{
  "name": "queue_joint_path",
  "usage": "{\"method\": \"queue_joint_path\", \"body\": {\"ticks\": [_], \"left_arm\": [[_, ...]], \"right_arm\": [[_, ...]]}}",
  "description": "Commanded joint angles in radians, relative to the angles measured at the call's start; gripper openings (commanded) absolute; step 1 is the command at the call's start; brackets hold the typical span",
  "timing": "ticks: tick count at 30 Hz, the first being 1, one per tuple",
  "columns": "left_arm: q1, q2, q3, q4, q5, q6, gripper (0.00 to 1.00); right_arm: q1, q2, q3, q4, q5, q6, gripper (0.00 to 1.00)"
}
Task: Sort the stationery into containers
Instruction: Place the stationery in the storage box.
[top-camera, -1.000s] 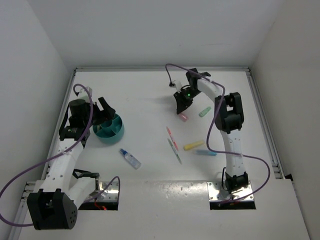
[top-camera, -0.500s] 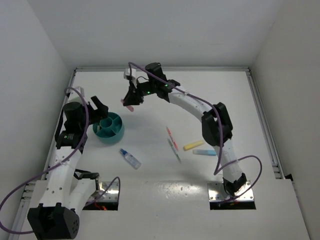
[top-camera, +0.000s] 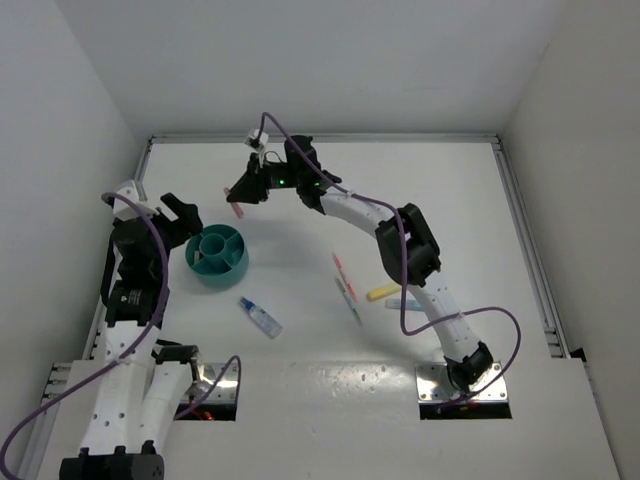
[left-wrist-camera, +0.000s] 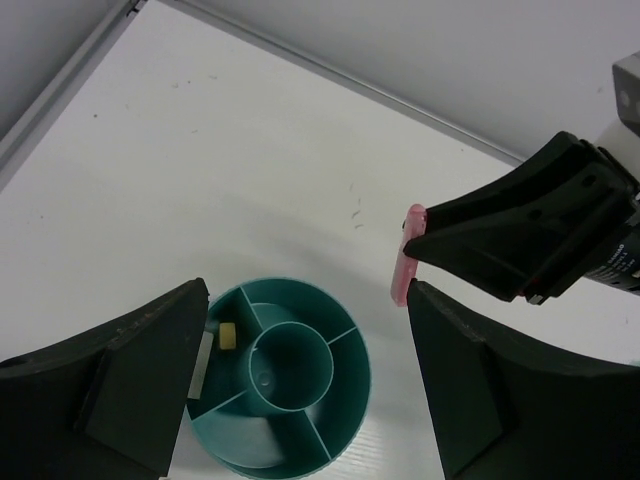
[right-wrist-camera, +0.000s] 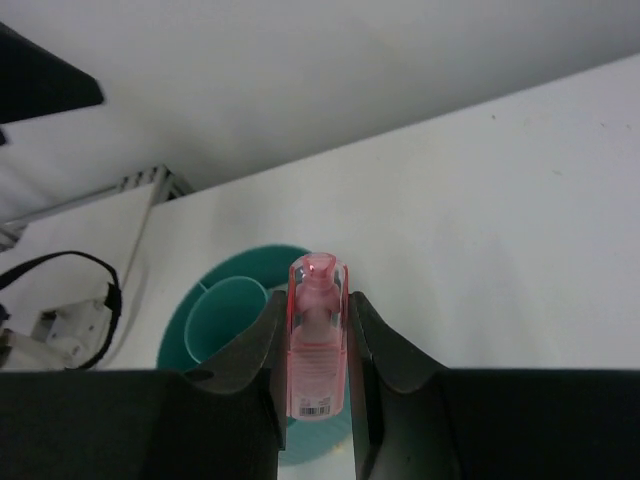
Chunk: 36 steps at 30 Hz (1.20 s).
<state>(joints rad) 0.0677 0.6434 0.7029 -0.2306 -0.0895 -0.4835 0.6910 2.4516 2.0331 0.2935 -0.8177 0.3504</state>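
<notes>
Teal round organiser sits on the left part of the white table in the top view, dividers showing inside. The left gripper hangs just beside its left rim, jaws spread wide with nothing in them. The right arm reaches all the way across, and the right gripper is clamped on a pink marker, up in the air just past the organiser's far side, not in it. Loose on the table: a clear bottle with a blue cap near the organiser, two thin pens in the middle, then a yellow marker and a blue one half tucked behind the right arm.

Left wrist view looks straight down into the organiser, which shows between the two wide-apart dark fingers. One of its outer compartments has a small beige bit, with something pale next to it that I can't make out. The pink marker comes in from the right, pinched at its upper end by the right gripper's black fingers, above and to the right of the rim.

Right wrist view: the marker stands between both fingers, barcode label showing low on it. The teal organiser is right behind it, partly hidden.
</notes>
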Motion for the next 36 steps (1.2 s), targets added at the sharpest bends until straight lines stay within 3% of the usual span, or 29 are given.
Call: {"method": "queue_joint_path", "body": {"ticks": [1, 17, 31, 36], "left_arm": [[0.012, -0.01, -0.005, 0.034, -0.021, -0.01, 0.86], [0.012, -0.037, -0.005, 0.034, -0.003, -0.01, 0.86], [0.012, -0.037, -0.005, 0.043, -0.003, -0.01, 0.86], [0.012, -0.037, -0.005, 0.043, -0.003, -0.01, 0.86]], "right_arm": [[0.015, 0.013, 0.001, 0.308, -0.095, 0.171, 0.0], [0.056, 0.145, 0.091, 0.306, -0.123, 0.079, 0.0], [0.074, 0.165, 0.113, 0.251, -0.008, 0.015, 0.0], [0.084, 0.165, 0.082, 0.213, -0.026, -0.007, 0.09]]}}
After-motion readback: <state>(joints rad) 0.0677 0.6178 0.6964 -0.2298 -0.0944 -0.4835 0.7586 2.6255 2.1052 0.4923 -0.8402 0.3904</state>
